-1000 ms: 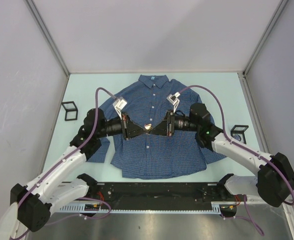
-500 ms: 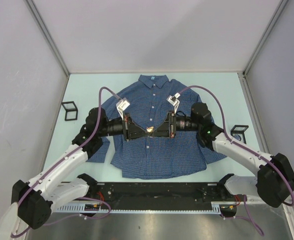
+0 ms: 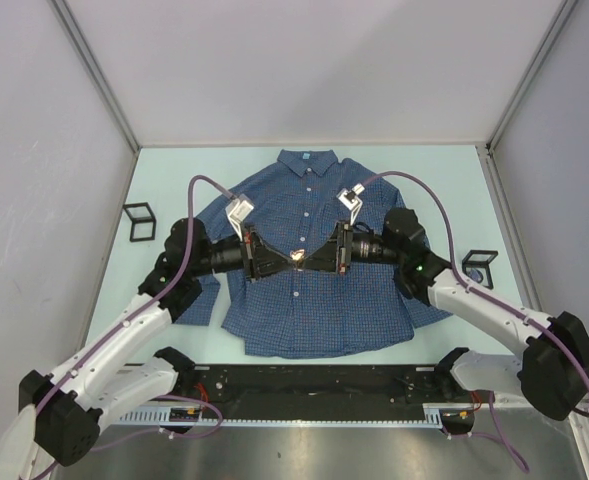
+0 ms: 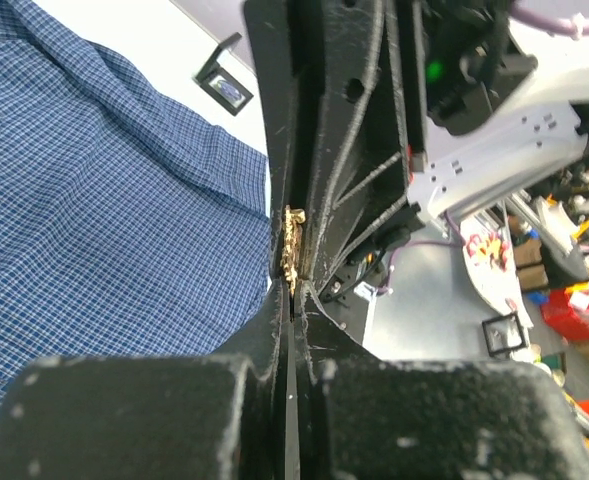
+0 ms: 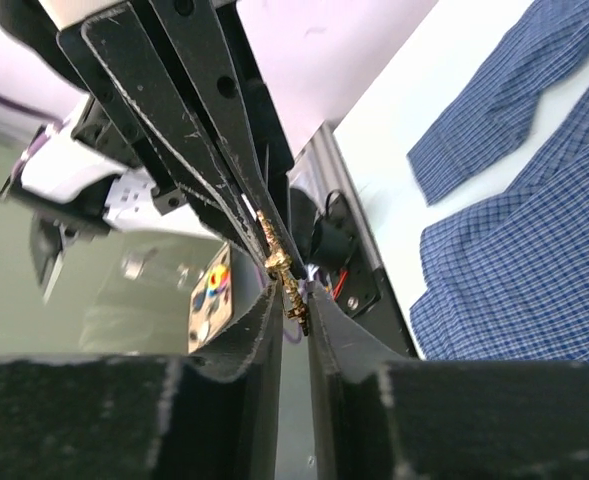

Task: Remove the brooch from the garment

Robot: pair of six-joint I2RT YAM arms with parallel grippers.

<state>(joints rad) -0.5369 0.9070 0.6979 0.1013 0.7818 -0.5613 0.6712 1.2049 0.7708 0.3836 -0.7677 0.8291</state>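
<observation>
Change: since half a second ago, we see the meeting point of the two grippers drift slightly toward the left arm's side, and the left arm's elbow swing a little outward.
Left gripper [image 3: 286, 258]: we find its fingers clenched on one end of the brooch [image 4: 293, 245], with only a thin slit between them in its own wrist view.
Right gripper [image 3: 309, 258]: fingers pinched on the other end of the brooch, tip to tip with the left pair.
Brooch: a small gold piece held between both sets of fingertips, over the button line at mid-chest. Whether it is still caught in the cloth we cannot tell.
Garment [image 3: 304, 310]: the blue checked shirt lies flat and face up on the table [image 3: 454, 190], collar at the far side and sleeves folded in beside the body.
Surroundings: we note a small black frame [image 3: 139, 222] to the shirt's left and another black frame [image 3: 481, 268] to its right, both apart from the cloth.
</observation>
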